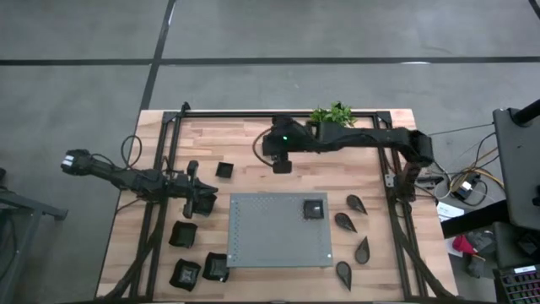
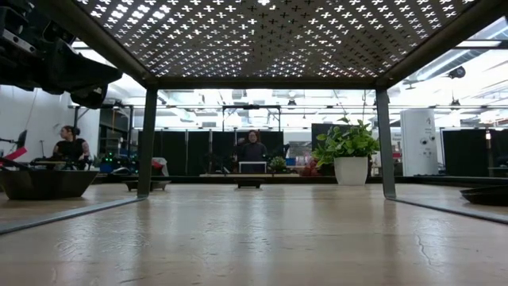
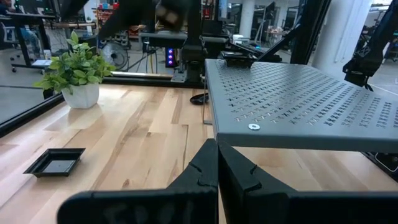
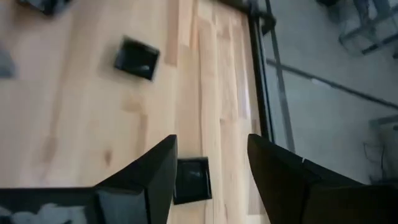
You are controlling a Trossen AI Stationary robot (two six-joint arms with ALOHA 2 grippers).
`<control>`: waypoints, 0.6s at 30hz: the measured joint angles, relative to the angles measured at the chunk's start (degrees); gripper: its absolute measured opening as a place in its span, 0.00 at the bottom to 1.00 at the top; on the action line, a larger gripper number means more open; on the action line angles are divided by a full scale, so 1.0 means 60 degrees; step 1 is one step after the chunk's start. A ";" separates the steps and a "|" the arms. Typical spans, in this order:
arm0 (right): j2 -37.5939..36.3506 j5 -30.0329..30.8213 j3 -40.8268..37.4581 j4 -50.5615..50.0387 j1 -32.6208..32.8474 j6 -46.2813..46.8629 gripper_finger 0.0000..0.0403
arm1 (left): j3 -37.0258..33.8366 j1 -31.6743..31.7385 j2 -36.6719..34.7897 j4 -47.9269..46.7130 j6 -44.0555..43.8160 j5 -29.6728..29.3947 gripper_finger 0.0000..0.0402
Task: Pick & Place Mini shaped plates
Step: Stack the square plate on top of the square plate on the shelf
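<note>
The right gripper [image 4: 208,165], jaws spread, is held above a small square plate [image 4: 191,179] beside the raised metal stand. The plate looks light, stiff, slick; its raised rim is best pinched. The left gripper [image 3: 217,163] is closed, empty.

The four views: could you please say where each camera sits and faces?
High: overhead, straight down; both arms show.
Low: table-top height, level under the raised metal stand; arm upper left.
Left wrist: past shut left gripper toward metal stand, plant.
Right wrist: down past open right gripper at square plate.
Shared: plant, in high, low, left wrist.
</note>
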 joint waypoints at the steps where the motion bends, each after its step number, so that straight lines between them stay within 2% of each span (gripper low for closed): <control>1: 0.0200 -0.0002 0.0001 0.0081 -0.0101 -0.0036 0.48 | 0.0001 -0.0001 0.0000 -0.0007 0.0000 0.0000 0.00; 12: 0.1809 -0.0165 0.0495 0.0088 -0.0611 -0.0418 0.48 | 0.0000 -0.0003 0.0040 -0.0038 0.0003 -0.0003 0.00; 18: 0.2140 -0.0515 0.0561 0.0014 -0.0687 -0.0481 0.46 | 0.0000 0.0000 0.0040 -0.0060 0.0002 0.0000 0.00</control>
